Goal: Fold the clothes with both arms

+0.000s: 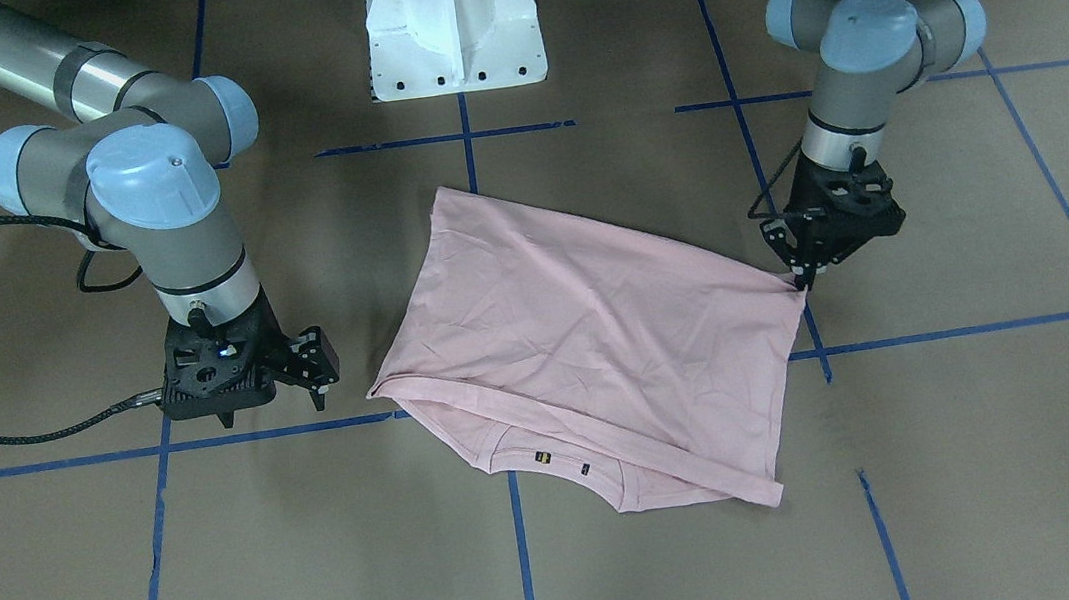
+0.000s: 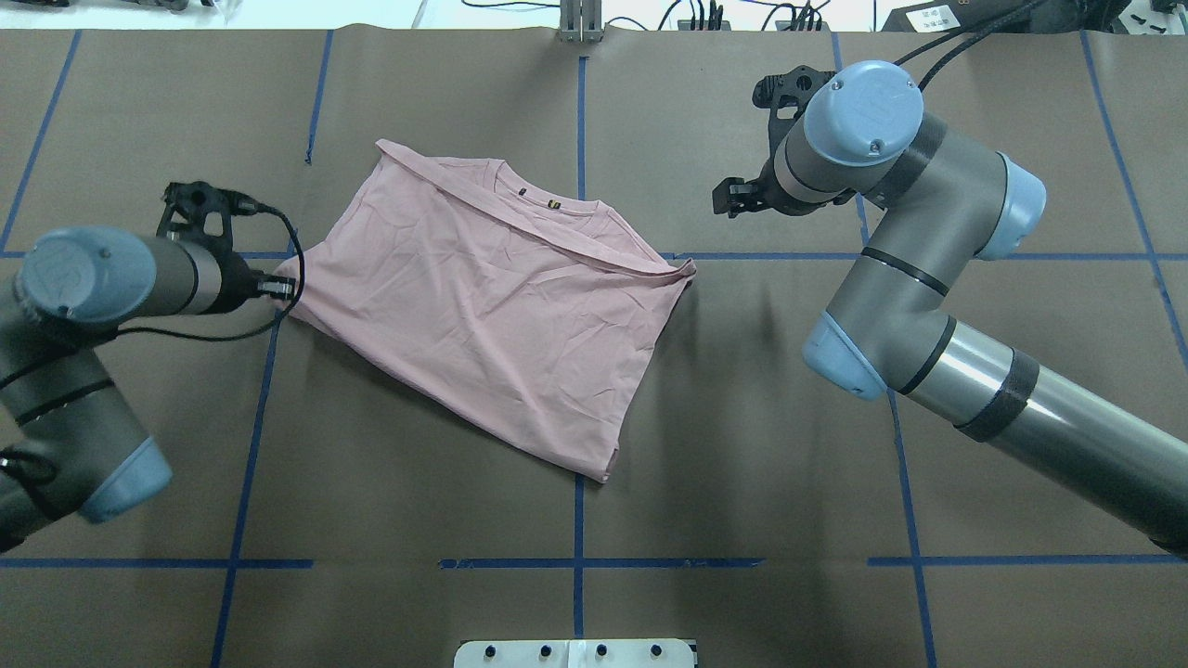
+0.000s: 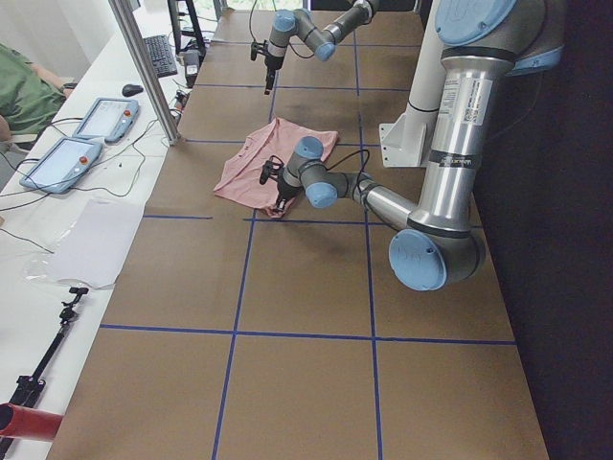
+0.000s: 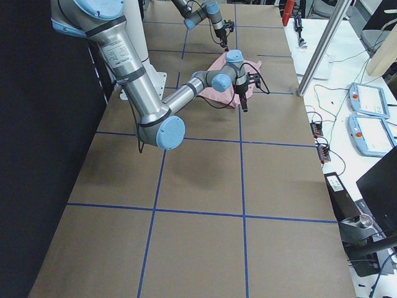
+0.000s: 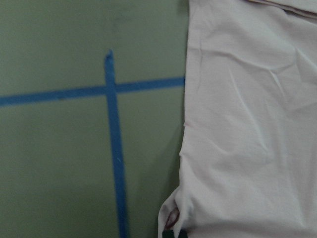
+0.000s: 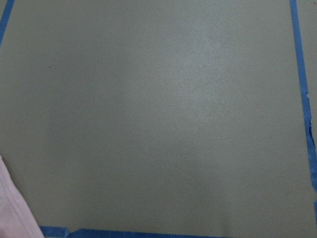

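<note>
The clothes, a pale pink T-shirt (image 1: 589, 334) (image 2: 483, 306), lie folded over in the middle of the table, plain side up. The ribbed collar (image 1: 553, 459) with its small tags peeks out at the edge far from the robot. My left gripper (image 1: 801, 286) (image 2: 283, 288) is shut on one corner of the shirt, low at the table. The left wrist view shows the bunched corner of the shirt (image 5: 237, 148) at a fingertip (image 5: 169, 233). My right gripper (image 1: 318, 390) (image 2: 733, 197) hangs open, holding nothing, a short way off the shirt's opposite side. A sliver of the shirt (image 6: 12, 208) shows in the right wrist view.
The brown paper table (image 2: 835, 482) is marked with blue tape lines (image 1: 466, 137). The white pedestal (image 1: 454, 37) stands at the robot's side of the table. Beyond the far edge is a desk with tablets (image 3: 81, 134), a keyboard and a seated person (image 3: 19, 91).
</note>
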### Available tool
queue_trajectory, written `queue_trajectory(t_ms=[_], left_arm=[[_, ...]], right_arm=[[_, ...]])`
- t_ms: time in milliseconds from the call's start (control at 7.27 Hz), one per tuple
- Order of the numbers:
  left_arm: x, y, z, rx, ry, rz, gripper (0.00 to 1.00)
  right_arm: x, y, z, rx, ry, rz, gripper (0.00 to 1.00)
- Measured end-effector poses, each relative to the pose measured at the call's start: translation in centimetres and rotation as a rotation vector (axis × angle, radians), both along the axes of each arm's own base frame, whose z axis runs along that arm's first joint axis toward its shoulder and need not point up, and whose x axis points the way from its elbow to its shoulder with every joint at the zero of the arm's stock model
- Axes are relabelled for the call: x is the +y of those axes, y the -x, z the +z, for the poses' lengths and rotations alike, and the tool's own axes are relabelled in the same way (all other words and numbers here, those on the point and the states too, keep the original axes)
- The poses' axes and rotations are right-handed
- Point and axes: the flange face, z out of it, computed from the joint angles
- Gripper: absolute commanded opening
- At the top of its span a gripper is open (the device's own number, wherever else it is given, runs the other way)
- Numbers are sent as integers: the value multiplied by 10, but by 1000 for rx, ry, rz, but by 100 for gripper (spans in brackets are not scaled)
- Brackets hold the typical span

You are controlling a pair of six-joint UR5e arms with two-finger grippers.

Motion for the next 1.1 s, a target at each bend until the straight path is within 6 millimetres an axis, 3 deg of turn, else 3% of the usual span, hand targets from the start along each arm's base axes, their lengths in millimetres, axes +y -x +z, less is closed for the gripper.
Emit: queue_trajectory(t_ms=[275,413,550,688,825,1100], left_arm=[[-120,-3,-1,-65,-3,-80,0],[-168,-2,1,-93,-12,-110,0],[-197,1,13,-129,-36,-133,51],[-210,7,25,-156,-58,-145,100],[-212,10,33,-172,-77,-138,100],[-207,20,31,-171,-139,-69,100]], right_arm=[[-1,1,0,2,1,2,100],[-2,0,0,3,2,4,100],[-3,-2,0,3,1,8,100],[-5,-3,0,4,1,10,100],[-5,-3,-1,2,0,11,100],[-10,14,-18,-46,29,54,84]])
